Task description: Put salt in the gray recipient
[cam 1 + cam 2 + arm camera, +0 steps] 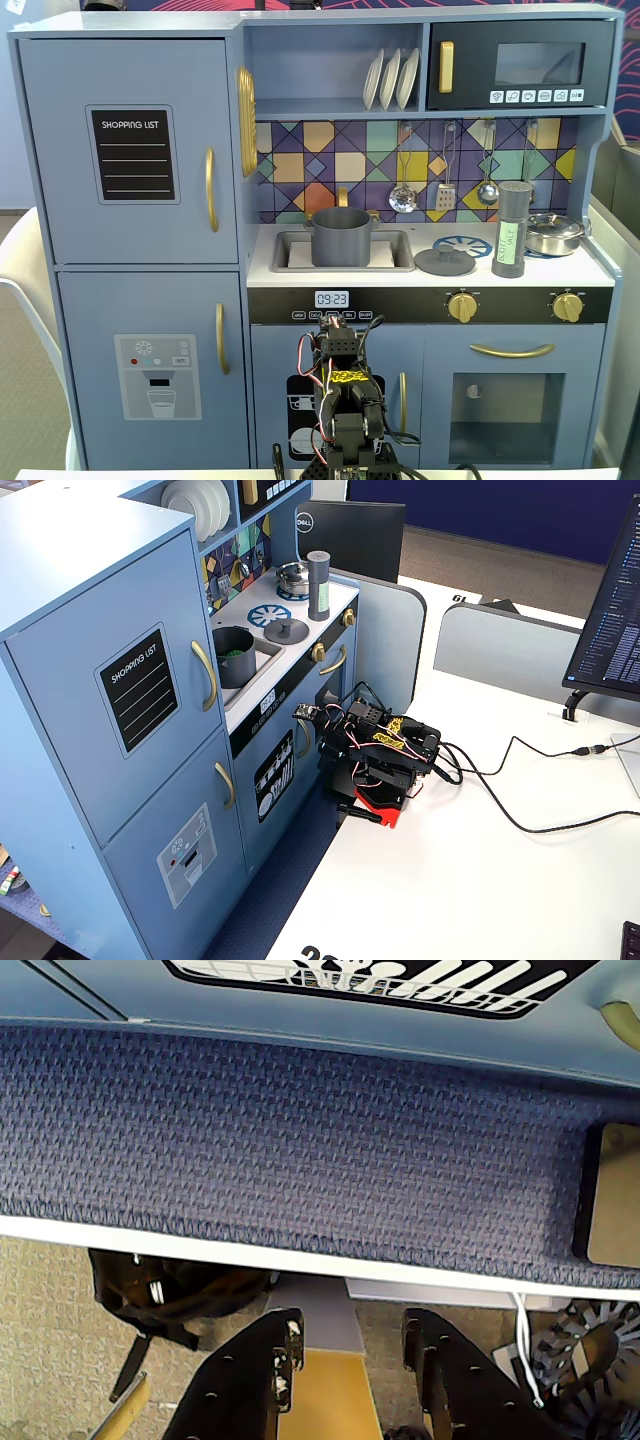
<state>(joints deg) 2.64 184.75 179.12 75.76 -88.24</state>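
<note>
The salt is a tall dark gray shaker with a pale green label. It stands upright on the toy kitchen counter by the stove, right of the sink, and also shows in the other fixed view. The gray recipient is a matte gray pot standing in the sink, seen too in the other fixed view. My arm sits folded low on the white table in front of the oven doors, far below both. In the wrist view my gripper is open and empty, pointing down past a blue fabric edge toward the floor.
A flat gray lid with a knob lies between sink and salt. A shiny steel pan sits right of the salt. Cables run across the white table. A monitor stands at the right. A black bag lies on the floor.
</note>
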